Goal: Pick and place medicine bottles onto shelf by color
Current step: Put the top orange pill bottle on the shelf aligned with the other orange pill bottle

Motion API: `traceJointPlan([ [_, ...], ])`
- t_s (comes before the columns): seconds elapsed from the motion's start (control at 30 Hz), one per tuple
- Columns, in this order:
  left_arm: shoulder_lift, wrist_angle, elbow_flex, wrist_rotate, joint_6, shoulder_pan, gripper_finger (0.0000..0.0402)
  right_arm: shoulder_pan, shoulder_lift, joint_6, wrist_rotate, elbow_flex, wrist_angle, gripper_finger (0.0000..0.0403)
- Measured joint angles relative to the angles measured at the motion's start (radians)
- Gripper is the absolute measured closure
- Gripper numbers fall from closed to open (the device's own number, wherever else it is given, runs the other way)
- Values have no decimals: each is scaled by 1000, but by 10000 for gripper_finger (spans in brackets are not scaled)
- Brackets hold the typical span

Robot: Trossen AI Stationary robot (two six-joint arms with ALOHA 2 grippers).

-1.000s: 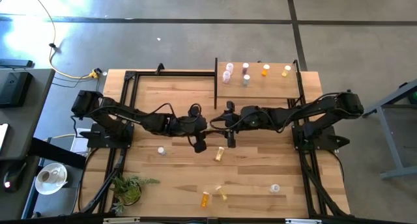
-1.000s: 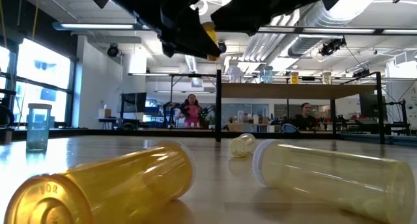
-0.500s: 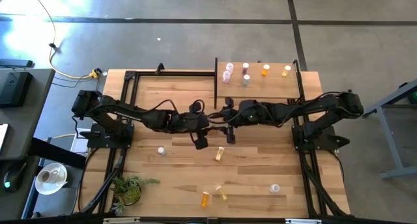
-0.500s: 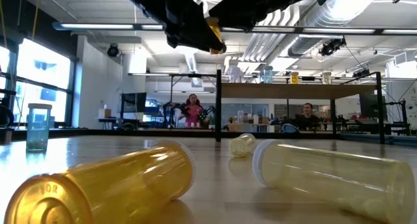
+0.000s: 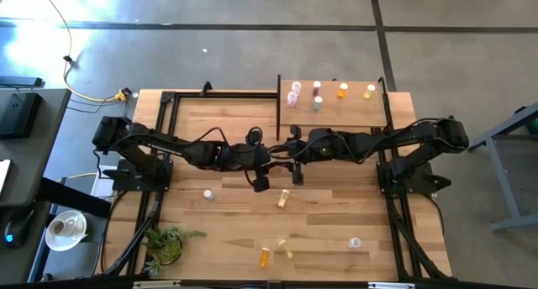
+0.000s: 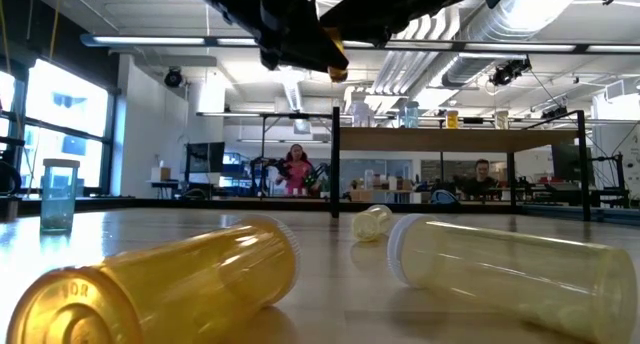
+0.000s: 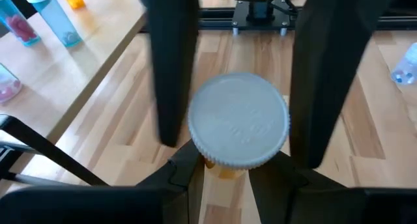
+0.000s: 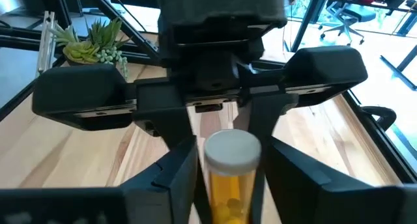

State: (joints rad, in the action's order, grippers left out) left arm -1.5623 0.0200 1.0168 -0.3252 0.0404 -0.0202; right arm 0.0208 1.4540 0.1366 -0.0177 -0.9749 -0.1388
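Closing in since a second ago, both arms are meeting mid-desk; left jaws are gripping the orange bottle, right jaws closing around it.

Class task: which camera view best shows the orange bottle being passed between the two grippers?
The right wrist view: the orange bottle stands upright between the right gripper fingers. The left wrist view shows mainly its white cap; the low view only a sliver; the high view hides it behind the arms.
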Motion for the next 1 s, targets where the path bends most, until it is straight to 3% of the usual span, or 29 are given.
traceJointPlan([
  [0.2, 0, 0, 0, 4, -1, -13, 310, -2, 0, 2, 0, 0, 1, 282],
  [0.47, 0, -1, 0, 1, 0, -13, 305, -14, 0, 3, 11, 0, 4, 287],
  [0.8, 0, -1, 0, 0, 0, -13, 268, -14, 0, 3, 8, 0, 29, 288],
  [1.0, 0, -1, 0, -1, 0, -13, 234, -14, -7, 5, -49, 0, 41, 288],
])
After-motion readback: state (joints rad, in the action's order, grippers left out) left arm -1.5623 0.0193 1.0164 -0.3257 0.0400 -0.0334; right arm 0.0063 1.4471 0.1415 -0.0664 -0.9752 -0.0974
